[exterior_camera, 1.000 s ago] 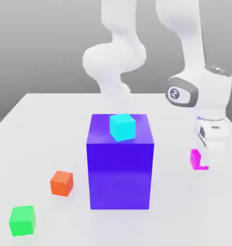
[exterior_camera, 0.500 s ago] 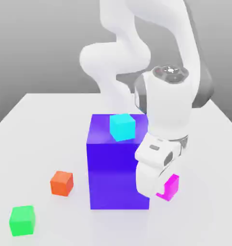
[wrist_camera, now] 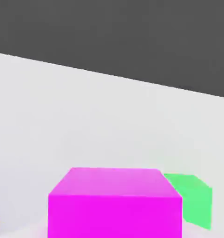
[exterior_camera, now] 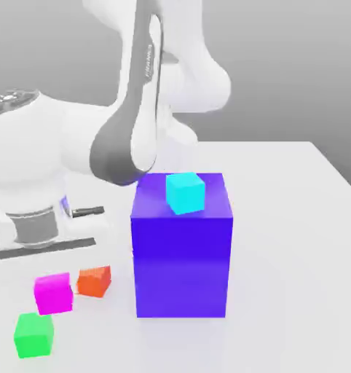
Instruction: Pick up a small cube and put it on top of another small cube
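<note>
1. Arm: one, white, with a grey elbow band. It bends in from the top of the exterior view and ends in a broad white wrist at that view's left edge.

2. Gripper: one. Its jaws are about a small cube's width apart. The frames do not show the fingertips, so contact with the pink cube cannot be confirmed by sight.

3. Small cube [exterior_camera: 53,293], magenta-pink: one. In the exterior view it sits below the wrist, at the left of the big block, just beside the orange cube and just above the green one in the picture. Whether it rests on the desk or hangs clear of it cannot be told. In the hand view it [wrist_camera: 115,203] lies close before the camera, top face and one side visible.

4. Orange cube [exterior_camera: 95,281]: one. It stands on the desk between the pink cube and the big block, its top far edge partly covered by the gripper.

5. Green cube [exterior_camera: 33,334]: one. It stands on the desk nearest the camera in the exterior view, at the left. In the hand view it [wrist_camera: 194,200] shows just behind the pink cube.

6. Cyan cube [exterior_camera: 185,192]: one. It rests on top of the big block, near its front edge.

7. Big blue-violet block [exterior_camera: 181,263]: one. It stands upright at the middle of the desk, far larger than the four small cubes.

8. Desk [exterior_camera: 295,240]: one, white and flat, bearing all the above.
</note>
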